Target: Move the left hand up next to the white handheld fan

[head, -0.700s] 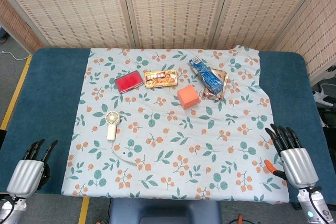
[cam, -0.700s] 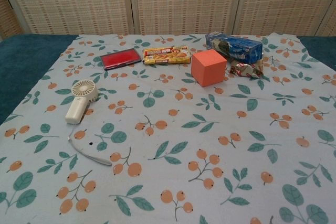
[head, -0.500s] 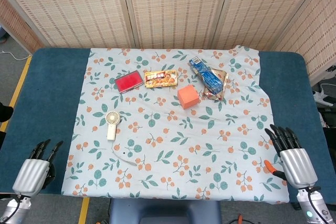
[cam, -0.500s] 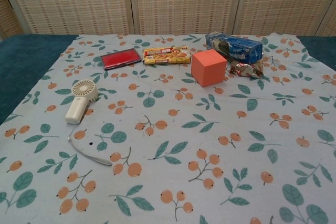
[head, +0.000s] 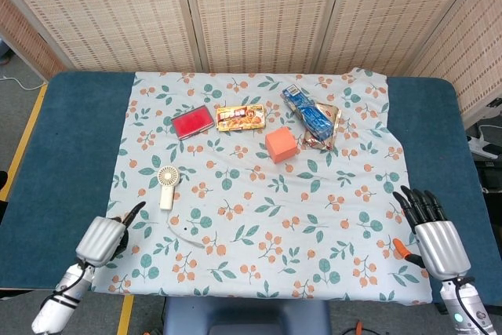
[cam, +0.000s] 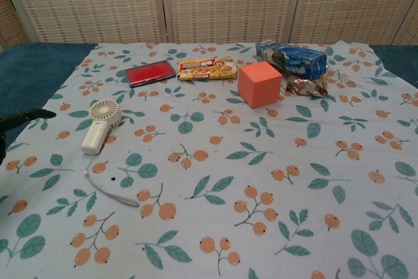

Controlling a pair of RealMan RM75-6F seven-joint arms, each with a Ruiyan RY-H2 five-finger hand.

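Note:
The white handheld fan (head: pixel 166 185) lies flat on the floral cloth at the left, round head toward the back, its cord trailing forward; the chest view shows the fan (cam: pixel 100 123) too. My left hand (head: pixel 106 236) hovers at the cloth's near-left corner, in front of and to the left of the fan, apart from it and holding nothing. Its dark fingertips (cam: pixel 26 116) enter the chest view at the left edge. My right hand (head: pixel 436 233) hovers at the near right with fingers spread, empty.
At the back of the cloth lie a red case (head: pixel 190 123), an orange snack pack (head: pixel 239 118), an orange cube (head: pixel 280 145), a blue packet (head: pixel 307 112) and a foil wrapper (head: pixel 323 135). The orange piece at my right hand is its own thumb tip.
My left hand has swung right and forward from the blue table edge onto the cloth's corner, closer to the fan. Its fingertips now show in the chest view. The right hand stayed put.

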